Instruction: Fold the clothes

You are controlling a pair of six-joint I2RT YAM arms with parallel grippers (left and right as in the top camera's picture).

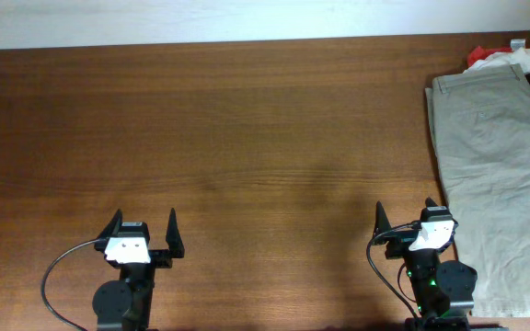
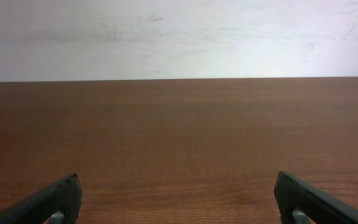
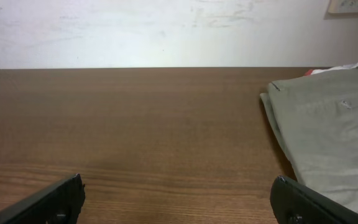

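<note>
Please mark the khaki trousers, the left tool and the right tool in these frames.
khaki trousers (image 1: 495, 138), overhead view, middle of the flat fabric.
left tool (image 1: 145, 216), overhead view, midway between its spread fingertips.
right tool (image 1: 405, 206), overhead view, midway between its spread fingertips.

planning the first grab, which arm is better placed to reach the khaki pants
Likely right: the right gripper sits open beside the khaki pants, while the left gripper is far across the table.
</note>
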